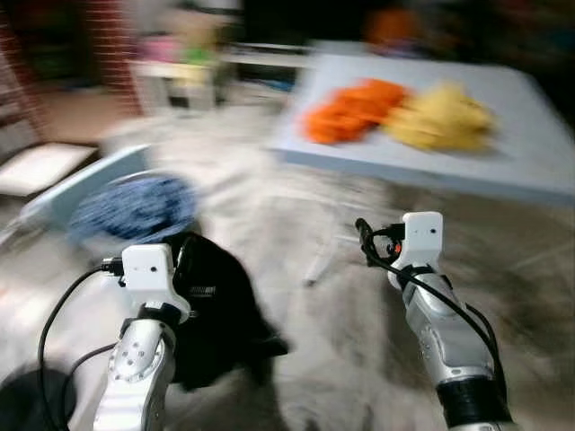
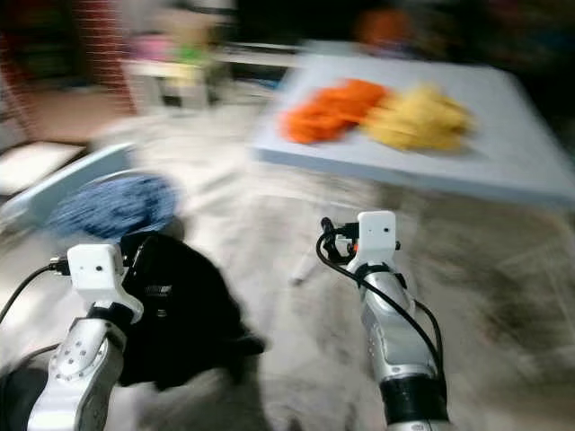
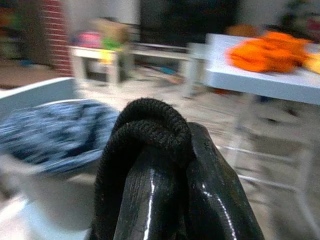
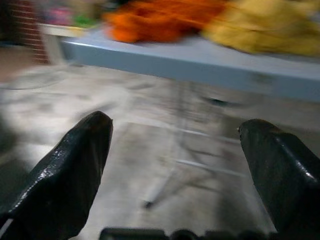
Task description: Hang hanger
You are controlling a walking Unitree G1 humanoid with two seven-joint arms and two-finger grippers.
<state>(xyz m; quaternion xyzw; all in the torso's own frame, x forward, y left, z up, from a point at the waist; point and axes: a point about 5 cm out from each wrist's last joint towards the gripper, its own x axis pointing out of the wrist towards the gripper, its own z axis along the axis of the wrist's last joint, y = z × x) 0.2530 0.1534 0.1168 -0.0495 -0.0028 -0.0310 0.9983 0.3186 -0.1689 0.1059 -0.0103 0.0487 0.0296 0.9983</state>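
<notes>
Left gripper (image 3: 165,165): fingers clamped on black garment (image 1: 220,314); keep closed, low, steady while walking. Hanger itself not discernible. Right gripper (image 4: 175,175): fingers spread wide, empty. Counter (image 1: 539,153) ahead right.

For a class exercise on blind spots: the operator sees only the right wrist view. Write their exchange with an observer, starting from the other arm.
Operator: My right hand is open, with a table ahead. What is the left arm doing?
Observer: The left hand is shut on a black garment, which hangs from it in front of the robot.
Operator: Anything near that garment?
Observer: A blue speckled bundle lies just beyond it, on the robot's left. The blur hides what it is.
</notes>
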